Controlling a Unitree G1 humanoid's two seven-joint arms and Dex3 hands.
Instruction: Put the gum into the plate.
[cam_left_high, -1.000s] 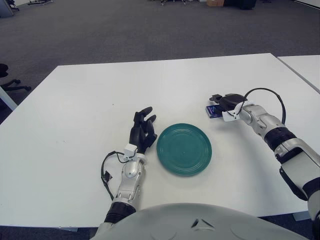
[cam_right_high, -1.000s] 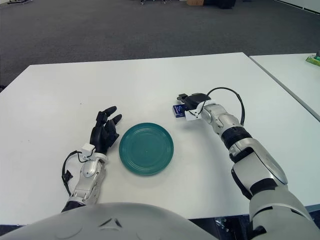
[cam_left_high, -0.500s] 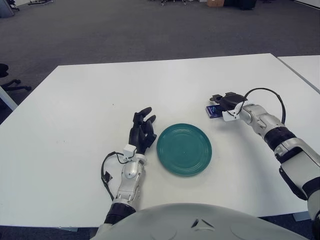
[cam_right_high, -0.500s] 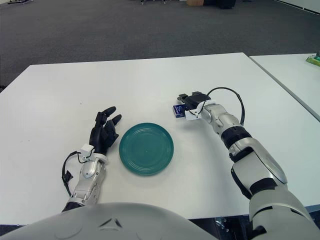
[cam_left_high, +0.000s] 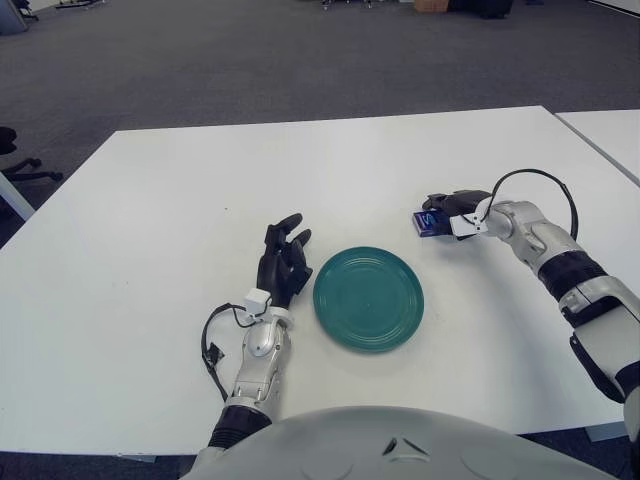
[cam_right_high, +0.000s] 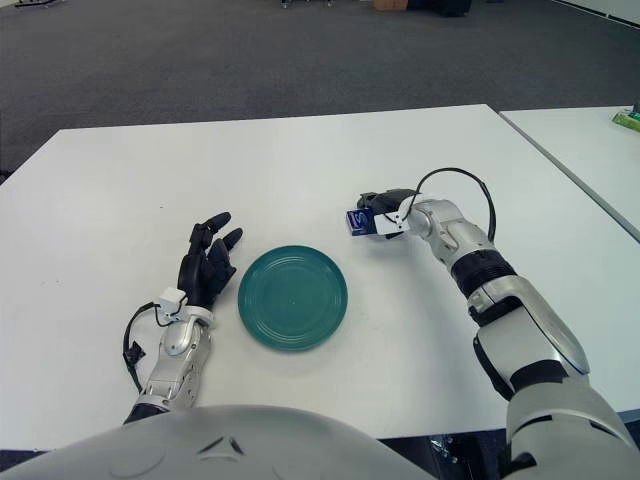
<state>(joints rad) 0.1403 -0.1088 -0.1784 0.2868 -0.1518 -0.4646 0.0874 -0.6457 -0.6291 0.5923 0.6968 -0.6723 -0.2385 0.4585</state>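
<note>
Since the earlier frames the right hand (cam_left_high: 452, 207) has changed its pose: wrist sits a bit higher and the arm is more drawn up, while the gum (cam_left_high: 430, 222) has shifted only slightly and looks tipped up a little at the fingertips. Left hand (cam_left_high: 283, 262) hasn't budged, nor has the plate (cam_left_high: 368, 298).

Right hand now: fingers clenched around the gum, a small blue pack, w/ the pack poking out on the side toward the table's middle. Whether it's fully clear of the table (cam_left_high: 180, 200) can't be told from these views (looks barely raised, if at all). Gum is just beyond the plate's far-right rim, apart from it, not over it yet.

Left hand: fingers loosely spread, holding nothing, just beside the plate's left edge.

Risks, as a guess: the grip seems to be only on one end of the pack, so it could pivot or slip out during the carry. If released too early or too low it'd land on the table short of the rim, or clip the rim and nudge the plate.

Count: 1 gum pack, 1 green plate, 2 hands.
</note>
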